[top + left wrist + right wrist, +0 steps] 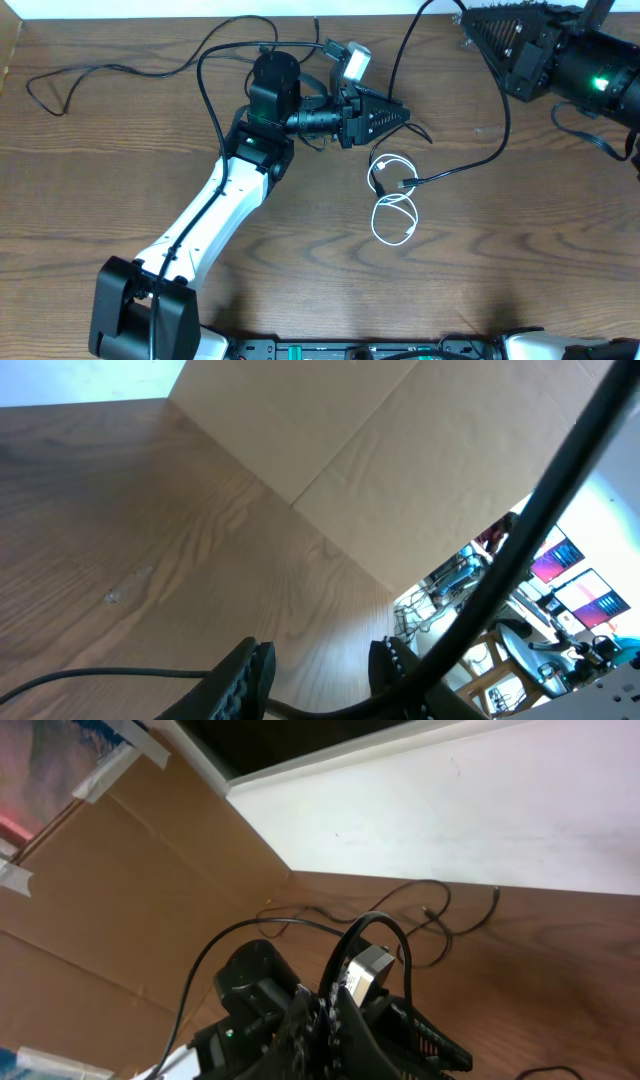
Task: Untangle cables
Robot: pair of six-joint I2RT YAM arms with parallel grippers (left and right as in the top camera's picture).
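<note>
L gripper (pixel 404 115) fingers (pixel 245 675) part-spread, black cable (pixel 100 676) crossing betw. them, white cable (pixel 393 205) coiled on table (pixel 100 180) near its tip, R gripper (pixel 323 1008) well apart, pressed shut, same black cable (pixel 370 923) looping off its tips.

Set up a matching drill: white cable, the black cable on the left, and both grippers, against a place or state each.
1 white cable
2 left black cable
3 right gripper
4 left gripper

A shut, far right corner
B looped mid-table
C sprawled along the far left
D pointing right, beyond the white loops

Pairs: 1-B; 2-C; 3-A; 4-D
</note>
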